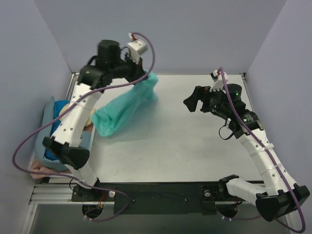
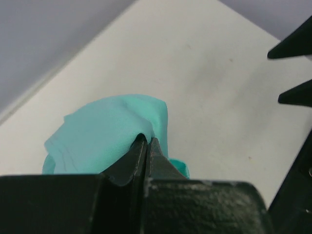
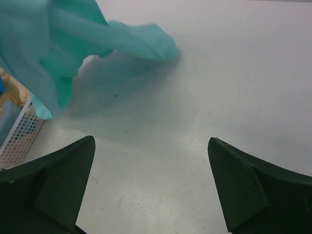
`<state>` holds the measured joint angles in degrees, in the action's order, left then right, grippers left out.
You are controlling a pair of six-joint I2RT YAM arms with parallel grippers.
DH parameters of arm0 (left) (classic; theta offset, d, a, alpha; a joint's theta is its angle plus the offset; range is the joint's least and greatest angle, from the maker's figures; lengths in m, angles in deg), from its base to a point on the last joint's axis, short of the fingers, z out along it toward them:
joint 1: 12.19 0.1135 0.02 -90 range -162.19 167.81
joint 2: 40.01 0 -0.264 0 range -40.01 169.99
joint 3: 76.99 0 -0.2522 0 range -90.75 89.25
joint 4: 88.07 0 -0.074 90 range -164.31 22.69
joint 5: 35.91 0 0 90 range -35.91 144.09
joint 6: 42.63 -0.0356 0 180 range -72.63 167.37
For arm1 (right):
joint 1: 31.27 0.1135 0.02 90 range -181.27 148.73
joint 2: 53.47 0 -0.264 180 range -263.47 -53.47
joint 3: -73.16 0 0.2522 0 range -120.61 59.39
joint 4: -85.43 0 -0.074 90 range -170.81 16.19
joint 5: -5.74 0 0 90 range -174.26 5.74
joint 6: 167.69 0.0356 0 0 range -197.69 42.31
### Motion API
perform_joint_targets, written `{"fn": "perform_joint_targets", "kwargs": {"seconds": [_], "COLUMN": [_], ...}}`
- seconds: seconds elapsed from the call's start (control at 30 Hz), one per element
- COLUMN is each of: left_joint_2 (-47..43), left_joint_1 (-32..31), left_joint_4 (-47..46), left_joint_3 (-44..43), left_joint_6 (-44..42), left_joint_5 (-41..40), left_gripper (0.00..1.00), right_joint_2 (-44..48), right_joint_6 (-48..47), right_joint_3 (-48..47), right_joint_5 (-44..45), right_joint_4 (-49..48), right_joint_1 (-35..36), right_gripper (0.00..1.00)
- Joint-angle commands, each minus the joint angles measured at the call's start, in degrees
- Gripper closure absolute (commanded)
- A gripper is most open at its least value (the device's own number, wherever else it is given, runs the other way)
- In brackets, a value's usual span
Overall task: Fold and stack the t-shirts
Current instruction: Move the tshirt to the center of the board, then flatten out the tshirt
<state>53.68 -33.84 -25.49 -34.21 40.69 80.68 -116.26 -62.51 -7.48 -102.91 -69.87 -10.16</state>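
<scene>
- The left claw (image 1: 145, 74) was clamped shut on the teal-green t-shirt (image 1: 124, 105). The left wrist view showed a fold of the cloth pinched between its closed fingers.
- That t-shirt hung bunched from the raised claw over the far-left part of the worktop (image 1: 195, 146). It slanted down toward the left edge.
- In the right wrist view, one trailing end of the teal-green cloth appeared to touch the worktop. The rest was in the air.
- The right claw (image 1: 192, 102) was spread wide and held nothing. It hovered above bare worktop on the right, well apart from the shirt and pointed toward it.
- The other t-shirts (image 1: 46, 129) lay heaped at the left edge, partly under the left arm. Dusty grey-blue, bright blue and pink cloth were visible.
- A white mesh basket (image 3: 19, 136) showed beside that heap in the right wrist view.
</scene>
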Motion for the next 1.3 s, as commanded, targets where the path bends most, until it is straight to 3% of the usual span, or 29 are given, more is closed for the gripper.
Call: {"fn": "perform_joint_targets", "kwargs": {"seconds": [0.0, 0.23, 0.27, 0.3, 0.33, 0.37, 0.53, 0.7, 0.77, 0.9, 1.07, 1.27], "left_joint_2": [7.9, 22.4, 24.5, 25.3, 26.7, 27.2, 23.5, 15.2, 12.8, 8.8, 4.6, 11.8], "left_joint_1": [-9.2, -18.4, -19.2, -19.4, -19.8, -19.9, -14.4, -0.3, 4.4, 11.8, 13.9, 14.4], "left_joint_4": [-3.5, -12.9, -13.5, -14.1, -14.0, -13.7, -10.9, -8.7, -6.4, -3.5, -6.7, -8.2], "left_joint_3": [3.7, 2.1, 2.2, 2.0, 1.2, 0.7, -2.9, 3.3, 7.7, 20.7, 37.1, 40.1], "left_joint_6": [3.1, 4.1, 5.2, 6.0, 6.3, 8.1, 6.9, 3.2, 2.2, 1.8, -2.4, -4.3], "left_joint_5": [1.3, 3.3, 4.6, 7.0, 8.0, 9.4, 7.0, 0.2, -2.9, -6.1, -9.4, -16.5], "left_gripper": [1.0, 1.0, 0.85, 0.62, 0.15, 0.12, 0.11, 0.09, 0.09, 0.26, 0.31, 0.25], "right_joint_2": [2.5, 5.1, 5.6, 7.1, 7.8, 9.2, 8.7, -2.0, -8.4, -21.4, -37.4, -42.2], "right_joint_6": [3.5, 2.5, 2.4, 2.1, 2.0, 1.8, 0.6, -4.2, -6.4, -9.8, -12.5, -9.6], "right_joint_3": [-2.1, -1.2, -0.8, 0.0, 0.2, 0.6, -1.1, -4.8, -7.1, -15.3, -27.7, -28.4], "right_joint_5": [2.6, 10.3, 10.6, 10.7, 10.7, 10.8, 10.6, 15.6, 14.4, 18.4, 21.1, 19.2], "right_joint_4": [7.5, 18.3, 19.3, 19.6, 20.0, 20.1, 20.5, 19.6, 19.7, 22.2, 29.6, 29.7], "right_joint_1": [-6.6, -8.8, -8.8, -8.8, -8.8, -8.8, -7.5, 7.4, 9.7, 9.2, 9.4, 10.2], "right_gripper": [0.06, 0.08, 0.08, 0.08, 0.08, 0.08, 0.08, 0.07, 0.07, 0.1, 0.21, 0.22]}}
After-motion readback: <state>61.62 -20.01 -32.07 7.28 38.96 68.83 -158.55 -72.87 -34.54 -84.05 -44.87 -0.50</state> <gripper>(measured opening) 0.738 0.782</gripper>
